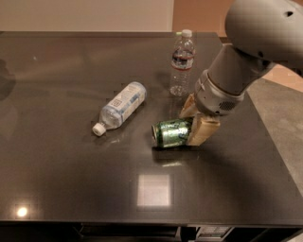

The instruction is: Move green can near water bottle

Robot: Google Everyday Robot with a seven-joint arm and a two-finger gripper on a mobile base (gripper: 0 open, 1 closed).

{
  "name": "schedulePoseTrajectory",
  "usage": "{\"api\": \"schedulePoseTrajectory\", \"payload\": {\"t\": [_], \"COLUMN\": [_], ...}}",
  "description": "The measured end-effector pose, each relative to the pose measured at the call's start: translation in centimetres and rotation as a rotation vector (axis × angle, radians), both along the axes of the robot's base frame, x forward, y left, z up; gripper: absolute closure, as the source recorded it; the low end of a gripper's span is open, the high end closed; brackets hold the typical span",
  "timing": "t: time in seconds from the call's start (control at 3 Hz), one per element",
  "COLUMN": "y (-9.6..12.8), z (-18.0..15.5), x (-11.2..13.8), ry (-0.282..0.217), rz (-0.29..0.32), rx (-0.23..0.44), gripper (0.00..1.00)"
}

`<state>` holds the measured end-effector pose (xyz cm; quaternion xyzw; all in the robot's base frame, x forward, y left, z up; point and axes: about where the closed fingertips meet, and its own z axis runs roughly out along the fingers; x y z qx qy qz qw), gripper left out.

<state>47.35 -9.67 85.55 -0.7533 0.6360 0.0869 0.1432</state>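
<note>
Dark glossy tabletop [57, 179], pale wall [85, 14] behind. Task obj: green can [170, 133] on its side, centre-right of frame, below the upright water bottle [182, 64], near but apart. Gripper [193, 124] at can's right end, tan fingers [204, 131] closed around it.

Step, my read: grasp made, carry begun. Next: finish the short shift up-frame, w/o knocking the bottle.

2nd bottle [120, 106] lies left-centre. Both capped; fill level can't tell.
</note>
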Motion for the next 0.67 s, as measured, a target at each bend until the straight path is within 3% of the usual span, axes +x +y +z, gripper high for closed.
{"api": "schedulePoseTrajectory", "payload": {"t": [0.33, 0.67], "y": [-1.7, -3.1], "z": [0.8, 1.2], "x": [2.8, 5.3], "ry": [0.0, -0.012], "rz": [-0.111, -0.188], "rx": [0.015, 0.024], "gripper": [1.0, 1.0]}}
